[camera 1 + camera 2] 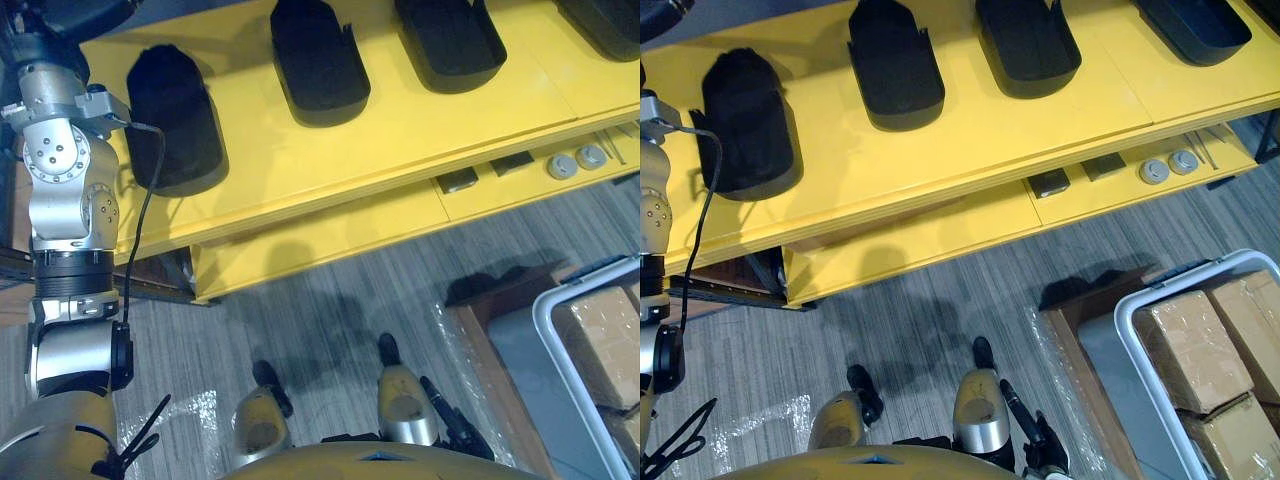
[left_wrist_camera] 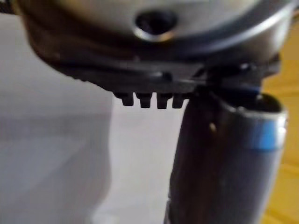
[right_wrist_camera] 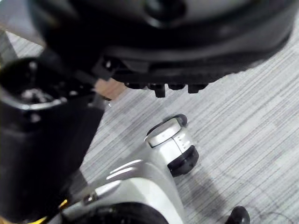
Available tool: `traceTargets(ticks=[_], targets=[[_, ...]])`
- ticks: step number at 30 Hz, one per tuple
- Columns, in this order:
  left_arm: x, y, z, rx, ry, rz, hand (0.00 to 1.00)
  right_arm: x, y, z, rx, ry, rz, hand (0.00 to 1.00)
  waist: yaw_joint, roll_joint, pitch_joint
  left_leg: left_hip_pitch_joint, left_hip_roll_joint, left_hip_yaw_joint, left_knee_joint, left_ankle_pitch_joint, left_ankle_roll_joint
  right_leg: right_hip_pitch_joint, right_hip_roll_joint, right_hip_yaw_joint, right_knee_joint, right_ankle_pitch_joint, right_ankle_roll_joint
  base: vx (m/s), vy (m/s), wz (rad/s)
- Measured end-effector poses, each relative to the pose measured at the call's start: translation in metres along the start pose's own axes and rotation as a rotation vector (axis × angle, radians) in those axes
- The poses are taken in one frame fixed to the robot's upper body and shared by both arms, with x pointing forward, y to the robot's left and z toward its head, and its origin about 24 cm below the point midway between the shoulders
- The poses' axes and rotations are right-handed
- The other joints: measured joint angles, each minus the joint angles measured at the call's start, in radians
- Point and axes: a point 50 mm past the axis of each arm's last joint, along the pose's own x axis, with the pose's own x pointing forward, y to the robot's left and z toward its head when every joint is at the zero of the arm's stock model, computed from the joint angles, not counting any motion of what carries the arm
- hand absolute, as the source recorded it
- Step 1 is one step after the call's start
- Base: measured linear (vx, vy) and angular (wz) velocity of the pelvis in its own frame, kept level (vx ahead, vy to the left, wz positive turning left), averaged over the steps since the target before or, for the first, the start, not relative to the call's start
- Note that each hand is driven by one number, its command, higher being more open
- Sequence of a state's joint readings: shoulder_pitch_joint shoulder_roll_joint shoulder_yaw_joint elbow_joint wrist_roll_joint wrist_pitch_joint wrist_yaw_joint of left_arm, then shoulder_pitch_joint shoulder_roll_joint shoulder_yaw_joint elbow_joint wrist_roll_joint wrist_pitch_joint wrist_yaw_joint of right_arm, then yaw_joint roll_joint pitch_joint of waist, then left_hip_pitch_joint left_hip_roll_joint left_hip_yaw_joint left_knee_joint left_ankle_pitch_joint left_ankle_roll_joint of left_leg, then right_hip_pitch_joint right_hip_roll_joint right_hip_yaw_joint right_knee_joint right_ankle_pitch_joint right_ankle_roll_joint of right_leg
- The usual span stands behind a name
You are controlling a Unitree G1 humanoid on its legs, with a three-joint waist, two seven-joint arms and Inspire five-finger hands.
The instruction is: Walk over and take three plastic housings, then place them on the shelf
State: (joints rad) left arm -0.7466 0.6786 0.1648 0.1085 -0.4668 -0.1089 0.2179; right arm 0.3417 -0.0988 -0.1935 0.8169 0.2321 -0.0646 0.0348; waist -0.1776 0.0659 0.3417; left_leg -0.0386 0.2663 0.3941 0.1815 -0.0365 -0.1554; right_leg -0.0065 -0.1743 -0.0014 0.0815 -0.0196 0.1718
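Holds left hand (image 2: pixel 154 86) high at left edge of glossy yellow shelf (image 1: pixel 400 130), right hand (image 3: pixel 187 56) low. Fingers fully spread on both. On top, black oval plastic housings (image 1: pixel 318 60).

Dull black plastic on smooth yellow paint, above a matt grey floor.
The shelf (image 1: pixel 400 125) has an even painted yellow surface with a soft sheen and no grain. The leftmost plastic housing (image 1: pixel 745 120) is dull black, almost felt-like. The next housing (image 1: pixel 895 65) and the third housing (image 1: pixel 1025 40) are smooth black shells with a faint gloss along their rims. Two round discs (image 1: pixel 1168 166) on the lower level look like brushed silver metal. The floor (image 1: pixel 940 300) is matt grey with fine lines, and a crinkled clear film (image 1: pixel 770 420) on it glints. The cardboard boxes (image 1: pixel 1190 345) are plain brown paperboard, set in a smooth white-rimmed bin (image 1: pixel 1122 308).
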Motion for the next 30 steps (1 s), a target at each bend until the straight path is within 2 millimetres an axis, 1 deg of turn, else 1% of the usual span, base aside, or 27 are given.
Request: traceTargets(ticks=[1, 3, 6, 7, 8, 9, 10, 11, 12, 14, 15, 16, 17, 18, 19, 20, 21, 22, 24, 27, 30], targets=[[0.0, -0.001, 0.001, -0.003, -0.007, -0.011, 1.0, 0.0, -0.002, -0.002, 0.005, 0.007, -0.011, 1.0, 0.0, 0.006, -0.01, 0.009, -0.002, 0.0, -0.009, 0.004, 0.002, 0.006, 0.0, -0.001, -0.001, 0.0, 0.0, 0.07, -0.023, -0.01], [-0.002, -0.003, 0.002, -0.035, -0.016, -0.045, 1.0, -0.001, -0.009, -0.008, 0.011, 0.036, -0.047, 1.0, 0.001, 0.024, -0.049, 0.049, -0.009, 0.0, -0.046, 0.014, -0.002, 0.035, 0.0, -0.009, -0.01, -0.001, -0.001, 0.06, -0.018, 0.0], [-0.009, -0.006, 0.003, -0.046, -0.028, -0.111, 1.0, -0.002, -0.013, -0.015, 0.057, 0.059, -0.086, 1.0, 0.003, 0.032, -0.09, 0.067, -0.013, -0.003, -0.067, 0.021, -0.005, 0.053, -0.001, -0.021, -0.018, -0.001, -0.002, 0.02, -0.011, 0.07], [-0.018, -0.008, 0.004, -0.049, -0.035, -0.158, 1.0, -0.003, -0.015, -0.018, 0.077, 0.072, -0.1, 1.0, 0.008, 0.03, -0.106, 0.079, -0.015, -0.005, -0.08, 0.026, -0.007, 0.064, -0.001, -0.027, -0.023, -0.003, -0.003, 0.0, -0.013, 0.09], [-0.03, -0.011, 0.002, -0.054, -0.024, -0.2, 1.0, -0.004, -0.016, -0.022, 0.093, 0.085, -0.113, 1.0, 0.011, 0.028, -0.123, 0.09, -0.018, -0.007, -0.098, 0.033, -0.01, 0.077, -0.001, -0.034, -0.031, -0.003, -0.004, 0.0, -0.011, 0.12], [-0.038, -0.012, 0.0, -0.067, -0.013, -0.219, 1.0, -0.004, -0.017, -0.023, 0.102, 0.091, -0.121, 1.0, 0.012, 0.027, -0.132, 0.094, -0.021, -0.011, -0.106, 0.038, -0.008, 0.082, -0.003, -0.041, -0.033, -0.004, -0.004, -0.02, -0.015, 0.2], [-0.056, -0.016, -0.006, -0.119, 0.022, -0.242, 1.0, -0.005, -0.019, -0.025, 0.119, 0.097, -0.137, 1.0, 0.013, 0.026, -0.145, 0.106, -0.028, -0.019, -0.13, 0.05, -0.008, 0.093, -0.006, -0.054, -0.034, -0.007, -0.006, -0.02, -0.009, 0.22], [-0.079, -0.018, -0.017, -0.167, 0.079, -0.251, 1.0, -0.005, -0.02, -0.027, 0.133, 0.1, -0.157, 1.0, 0.022, 0.027, -0.161, 0.117, -0.034, -0.022, -0.154, 0.061, -0.01, 0.098, -0.009, -0.062, -0.034, -0.011, -0.006, -0.03, -0.009, 0.19], [-0.094, -0.019, -0.025, -0.192, 0.121, -0.247, 1.0, -0.006, -0.02, -0.027, 0.139, 0.101, -0.165, 1.0, 0.026, 0.026, -0.171, 0.118, -0.037, -0.024, -0.162, 0.064, -0.01, 0.098, -0.01, -0.068, -0.035, -0.013, -0.007, -0.03, -0.005, 0.2], [-0.153, -0.021, -0.053, -0.289, 0.301, -0.191, 1.0, -0.006, -0.018, -0.028, 0.156, 0.102, -0.187, 1.0, 0.037, 0.024, -0.193, 0.119, -0.048, -0.052, -0.195, 0.082, -0.009, 0.106, -0.016, -0.101, -0.034, -0.022, -0.005, -0.04, -0.009, 0.34], [-0.168, -0.023, -0.059, -0.307, 0.352, -0.178, 1.0, -0.006, -0.018, -0.028, 0.161, 0.104, -0.192, 1.0, 0.041, 0.023, -0.193, 0.119, -0.05, -0.061, -0.201, 0.085, -0.006, 0.11, -0.017, -0.108, -0.035, -0.024, -0.006, -0.05, -0.006, 0.43], [-0.202, -0.023, -0.069, -0.336, 0.467, -0.148, 1.0, -0.006, -0.017, -0.029, 0.165, 0.107, -0.202, 1.0, 0.05, 0.02, -0.194, 0.117, -0.052, -0.076, -0.213, 0.092, -0.006, 0.114, -0.017, -0.125, -0.034, -0.027, -0.007, -0.07, -0.004, 0.34], [-0.225, -0.023, -0.073, -0.352, 0.542, -0.144, 1.0, -0.006, -0.017, -0.031, 0.166, 0.112, -0.207, 1.0, 0.06, 0.017, -0.196, 0.117, -0.054, -0.085, -0.224, 0.098, -0.007, 0.113, -0.017, -0.134, -0.034, -0.034, -0.012, -0.07, -0.01, 0.39], [-0.253, -0.026, -0.075, -0.37, 0.634, -0.16, 1.0, -0.007, -0.016, -0.033, 0.167, 0.123, -0.21, 1.0, 0.076, 0.012, -0.199, 0.115, -0.056, -0.096, -0.237, 0.104, -0.01, 0.114, -0.017, -0.147, -0.034, -0.038, -0.012, -0.04, -0.012, 0.28], [-0.264, -0.027, -0.075, -0.379, 0.672, -0.176, 1.0, -0.007, -0.016, -0.033, 0.165, 0.128, -0.208, 1.0, 0.086, 0.011, -0.2, 0.115, -0.057, -0.103, -0.245, 0.114, -0.002, 0.115, -0.017, -0.155, -0.032, -0.038, -0.013, -0.02, -0.013, 0.33], [-0.282, -0.028, -0.076, -0.396, 0.737, -0.21, 1.0, -0.006, -0.015, -0.033, 0.158, 0.131, -0.205, 1.0, 0.102, 0.01, -0.201, 0.115, -0.062, -0.115, -0.259, 0.126, 0.0, 0.117, -0.018, -0.165, -0.03, -0.04, -0.016, -0.02, -0.006, 0.29], [-0.295, -0.028, -0.076, -0.382, 0.78, -0.246, 1.0, -0.004, -0.013, -0.03, 0.147, 0.124, -0.198, 1.0, 0.113, 0.009, -0.201, 0.114, -0.065, -0.121, -0.264, 0.133, 0.001, 0.118, -0.02, -0.174, -0.03, -0.041, -0.016, -0.02, -0.001, 0.23], [-0.3, -0.029, -0.077, -0.364, 0.794, -0.269, 1.0, -0.004, -0.015, -0.028, 0.141, 0.123, -0.197, 1.0, 0.12, 0.009, -0.201, 0.113, -0.066, -0.122, -0.264, 0.133, 0.001, 0.119, -0.022, -0.177, -0.029, -0.041, -0.016, -0.02, 0.007, 0.14], [-0.311, -0.028, -0.078, -0.331, 0.83, -0.331, 1.0, -0.001, -0.014, -0.021, 0.114, 0.111, -0.184, 1.0, 0.122, 0.009, -0.203, 0.113, -0.069, -0.13, -0.265, 0.136, 0.003, 0.125, -0.025, -0.188, -0.03, -0.041, -0.016, -0.02, 0.005, 0.08], [-0.313, -0.027, -0.078, -0.335, 0.837, -0.391, 1.0, 0.003, -0.012, -0.014, 0.102, 0.099, -0.17, 1.0, 0.122, 0.017, -0.212, 0.109, -0.069, -0.134, -0.265, 0.138, 0.004, 0.122, -0.025, -0.193, -0.032, -0.041, -0.016, 0.0, 0.0, 0.0], [-0.312, -0.028, -0.078, -0.341, 0.831, -0.414, 1.0, 0.004, -0.014, -0.012, 0.095, 0.097, -0.167, 1.0, 0.12, 0.021, -0.229, 0.09, -0.072, -0.146, -0.265, 0.142, 0.007, 0.111, -0.028, -0.205, -0.032, -0.041, -0.016, 0.0, -0.001, 0.13]])
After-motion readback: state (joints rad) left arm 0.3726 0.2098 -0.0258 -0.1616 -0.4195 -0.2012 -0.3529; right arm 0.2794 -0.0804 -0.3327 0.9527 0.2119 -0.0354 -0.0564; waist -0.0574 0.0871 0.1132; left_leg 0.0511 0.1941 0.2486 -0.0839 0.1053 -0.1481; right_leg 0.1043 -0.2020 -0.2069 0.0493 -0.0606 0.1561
